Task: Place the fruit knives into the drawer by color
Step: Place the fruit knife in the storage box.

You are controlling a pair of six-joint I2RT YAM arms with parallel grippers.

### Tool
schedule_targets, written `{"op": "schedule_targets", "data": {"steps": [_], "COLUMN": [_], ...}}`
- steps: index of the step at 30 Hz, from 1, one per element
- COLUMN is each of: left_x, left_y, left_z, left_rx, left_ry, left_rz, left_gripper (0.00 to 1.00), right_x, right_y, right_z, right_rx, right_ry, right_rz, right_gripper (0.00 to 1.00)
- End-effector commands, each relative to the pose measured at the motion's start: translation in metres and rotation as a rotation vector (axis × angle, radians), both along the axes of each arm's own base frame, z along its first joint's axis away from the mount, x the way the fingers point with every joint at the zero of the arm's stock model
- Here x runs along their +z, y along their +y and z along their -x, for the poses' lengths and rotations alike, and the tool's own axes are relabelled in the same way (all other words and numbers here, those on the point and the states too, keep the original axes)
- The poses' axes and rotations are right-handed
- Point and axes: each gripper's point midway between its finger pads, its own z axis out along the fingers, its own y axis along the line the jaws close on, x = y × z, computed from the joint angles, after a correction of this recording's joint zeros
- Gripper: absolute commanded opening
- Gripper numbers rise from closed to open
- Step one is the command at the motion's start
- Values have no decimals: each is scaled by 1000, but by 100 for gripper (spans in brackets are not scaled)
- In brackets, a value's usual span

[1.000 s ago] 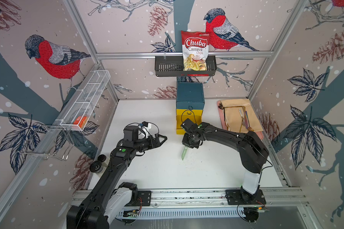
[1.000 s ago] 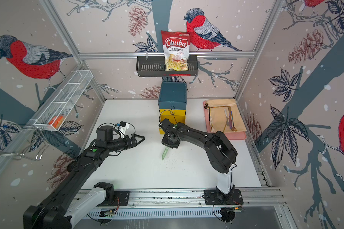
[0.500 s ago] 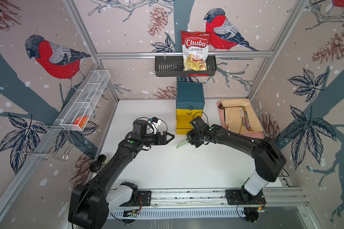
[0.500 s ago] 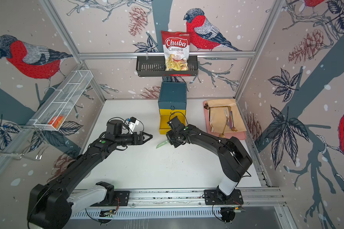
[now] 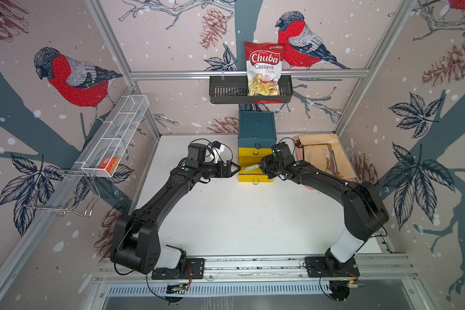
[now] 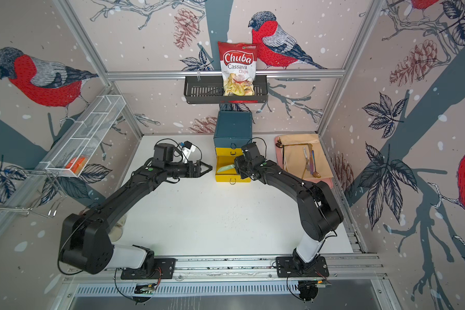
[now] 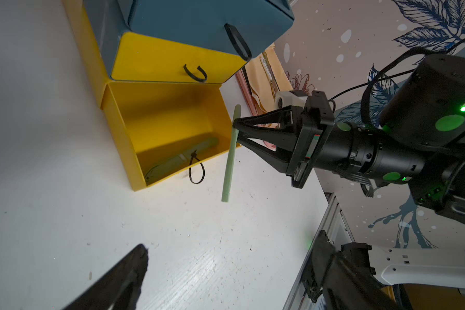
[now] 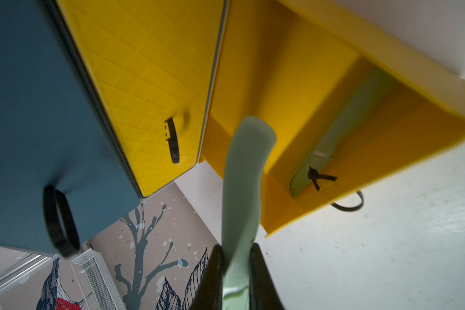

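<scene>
Right gripper (image 5: 263,168) clamps one green knife (image 5: 251,168) at the open bottom drawer (image 7: 121,128); a second knife (image 7: 180,158) lies inside. Left gripper (image 5: 236,169) gapes empty.

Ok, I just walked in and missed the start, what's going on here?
The right gripper is shut on a sage green knife, holding it above the pulled-out bottom yellow drawer of the small chest. A second green knife already lies in that drawer. The left gripper hangs open and empty beside the drawer.

Top views high, looking down, wrist views close, sharing drawer (image 7: 172,59)
</scene>
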Motion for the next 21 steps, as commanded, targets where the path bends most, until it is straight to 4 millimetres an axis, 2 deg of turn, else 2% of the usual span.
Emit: {"op": "schedule_targets", "data": {"steps": [1, 3, 5, 8, 10, 11, 12, 13, 14, 15, 16, 19, 20, 21], "left_x": [9, 12, 17, 34, 47, 55, 62, 69, 74, 78, 84, 86, 82, 79], "left_y": [-7, -9, -12, -18, -21, -25, -28, -31, -35, -41, -46, -68, -76, -83], "left_z": [-13, -24, -35, -58, -76, -88, -99, -110, -122, -134, -143, -170, -178, -185], "left_rx": [-28, -25, -21, -14, -4, 3, 8, 12, 17, 18, 14, -14, -23, -31], "left_ry": [-35, -39, -44, -66, -84, -99, -108, -121, -124, -127, -135, -131, -121, -115], "left_rz": [11, 7, 1, 2, 6, 7, 9, 15, 22, 29, 38, 50, 52, 56], "left_gripper": [98, 98, 97, 97, 96, 95, 93, 91, 88, 80, 67, 10, 0, 0], "right_x": [-2, -8, -11, -5, 5, 10, 13, 15, 14, 13, 12, -4, -10, -17], "right_y": [4, 3, 3, 2, 0, -1, -4, -9, -14, -20, -25, -45, -50, -56], "right_z": [-11, -16, -21, -28, -30, -28, -22, -16, -7, 3, 11, 38, 46, 53], "right_rx": [48, 50, 51, 61, 73, 81, 87, 86, 84, 85, 83, 73, 72, 69], "right_ry": [-30, -27, -31, -84, -139, -166, -192, -210, -227, -249, -269, -294, -298, -299], "right_rz": [-7, -6, -9, 10, 23, 32, 39, 50, 52, 43, 29, 14, 17, 23], "right_gripper": [25, 40, 60, 69, 71, 67, 58, 47, 29, 11, 1, 0, 0, 0]}}
